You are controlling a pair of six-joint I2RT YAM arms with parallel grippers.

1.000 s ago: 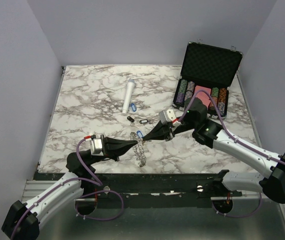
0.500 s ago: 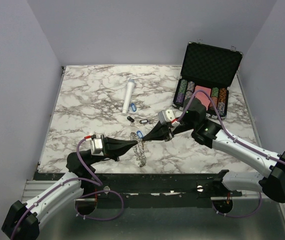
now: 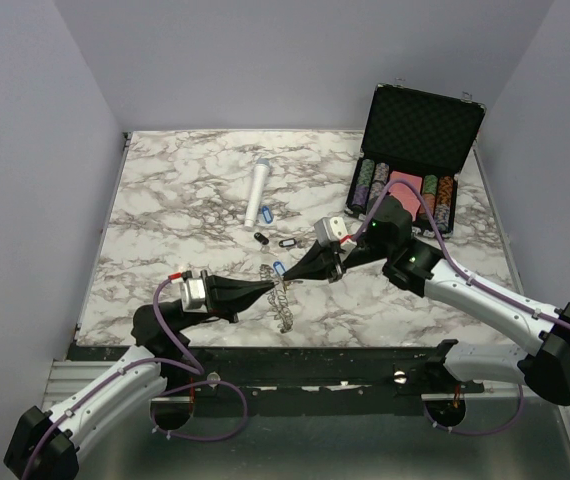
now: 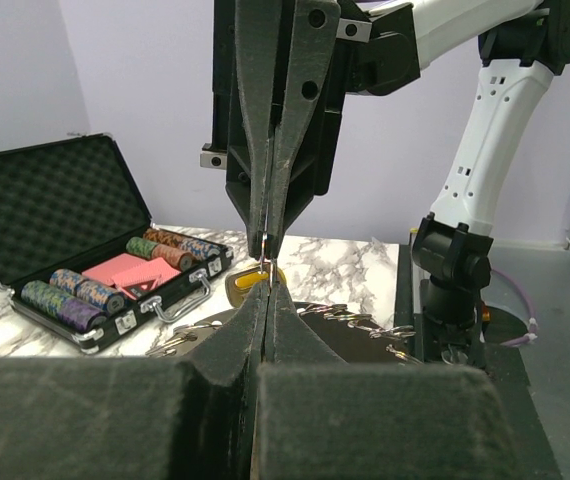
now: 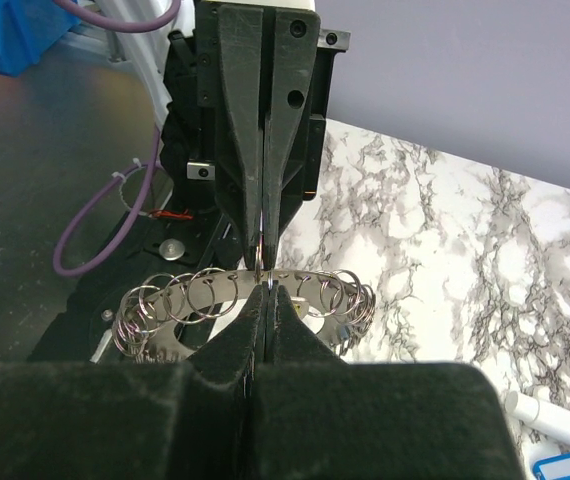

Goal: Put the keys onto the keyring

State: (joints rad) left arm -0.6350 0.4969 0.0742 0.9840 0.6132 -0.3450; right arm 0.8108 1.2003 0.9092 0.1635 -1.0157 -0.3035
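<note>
Honestly, I judge the job barely begun. My left gripper [image 3: 273,291] has its jaws narrow, and as far as I can tell they pinch the rim of the keyring [image 3: 283,310], which sits right at its tips near the front edge of the table [image 3: 185,230]. My right gripper [image 3: 292,279] faces it from the opposite side, jaws pressed together as well, its tips almost nose to nose with my left ones. The left wrist view shows a thin bright sliver of metal between the two sets of tips. I cannot tell whether that is a key or one of the small loops fringing the ring, nor whether my right jaws truly hold it. In the right wrist view the loops I can see carry no tags, so I reckon nothing is hung yet. The keys lie loose on the marble: a blue-tagged key [image 3: 279,268] just beside my right fingertips, a black-tagged key [image 3: 286,242] and a dark key [image 3: 260,237] a little farther out, and a second blue key [image 3: 268,212] beyond those, beside the white tube [image 3: 257,190]. A yellowish tag [image 4: 247,284] shows just behind my left tips; whether it is attached I cannot say. By my count every key remains to be threaded.
</note>
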